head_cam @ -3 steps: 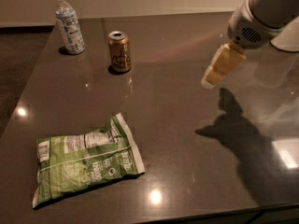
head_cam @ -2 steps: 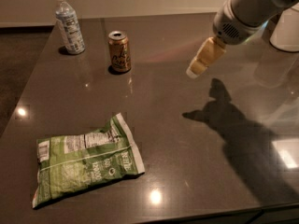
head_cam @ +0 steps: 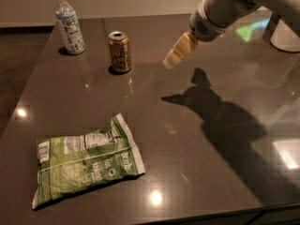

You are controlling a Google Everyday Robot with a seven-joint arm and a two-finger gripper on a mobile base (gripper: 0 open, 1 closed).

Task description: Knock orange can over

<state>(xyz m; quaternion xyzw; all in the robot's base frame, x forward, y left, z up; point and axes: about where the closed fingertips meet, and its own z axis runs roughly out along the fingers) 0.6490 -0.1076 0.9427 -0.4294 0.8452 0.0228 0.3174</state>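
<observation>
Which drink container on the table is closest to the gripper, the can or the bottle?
The orange can, short with a silver top; the gripper hovers just to its right in the view. The clear water bottle stands farther left.

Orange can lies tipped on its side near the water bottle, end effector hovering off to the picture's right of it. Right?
No. The camera view shows the orange can standing upright, not tipped. It is near the water bottle, and the end effector hovers to the picture's right of it.

pincer near upright orange can
</observation>
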